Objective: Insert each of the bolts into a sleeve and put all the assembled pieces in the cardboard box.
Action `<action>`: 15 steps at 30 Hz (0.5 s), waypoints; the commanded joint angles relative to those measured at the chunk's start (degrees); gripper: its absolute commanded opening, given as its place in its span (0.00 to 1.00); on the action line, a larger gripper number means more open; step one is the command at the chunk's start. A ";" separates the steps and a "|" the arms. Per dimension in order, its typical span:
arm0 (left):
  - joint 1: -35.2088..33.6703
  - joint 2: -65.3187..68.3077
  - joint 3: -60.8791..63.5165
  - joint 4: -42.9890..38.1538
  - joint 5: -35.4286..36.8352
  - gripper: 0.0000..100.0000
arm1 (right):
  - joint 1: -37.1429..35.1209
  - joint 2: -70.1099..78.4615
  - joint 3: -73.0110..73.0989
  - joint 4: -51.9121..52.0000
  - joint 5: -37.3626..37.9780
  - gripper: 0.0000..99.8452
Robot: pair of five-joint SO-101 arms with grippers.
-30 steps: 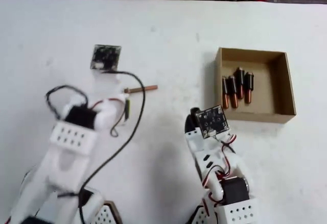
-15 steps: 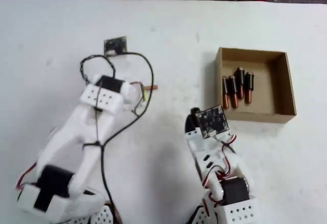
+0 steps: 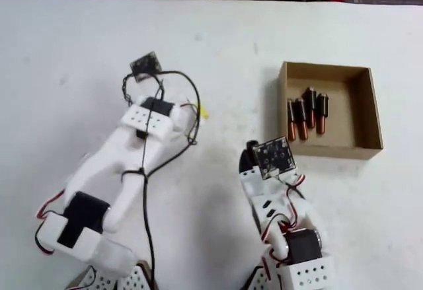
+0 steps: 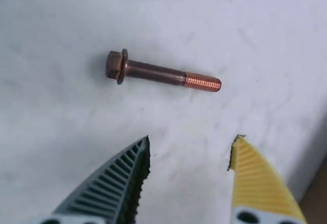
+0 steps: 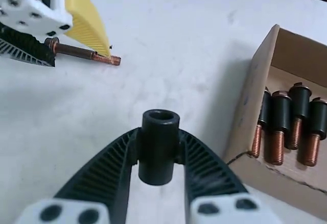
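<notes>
A copper bolt lies flat on the white table, just beyond my left gripper, which is open with its grey and yellow fingers on either side short of it. From the right wrist view, the bolt sits between those fingers. My right gripper is shut on an upright black sleeve, held near the table's middle. The cardboard box at the right holds several assembled pieces. In the high view the left arm covers the bolt.
Black cable loops over the left arm. The box's near wall stands close beside the held sleeve. Bare white table lies between the two arms and behind the box.
The left arm has stretched forward and to the right over the bolt, hiding it in the high view. The right arm and its sleeve have not moved.
</notes>
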 commanded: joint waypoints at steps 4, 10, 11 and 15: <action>-2.59 0.48 -2.64 -3.96 10.02 0.32 | 0.66 -0.75 -0.79 -0.84 -0.18 0.02; -6.11 0.57 -2.29 -4.40 18.64 0.32 | 0.66 -0.75 -0.70 -0.84 -0.18 0.02; -6.37 0.66 -2.29 -4.40 19.08 0.32 | 0.66 -0.75 -0.70 -0.84 -0.18 0.02; -6.29 0.66 -0.88 -4.66 22.33 0.32 | 0.66 -0.75 -0.70 -0.84 -0.18 0.02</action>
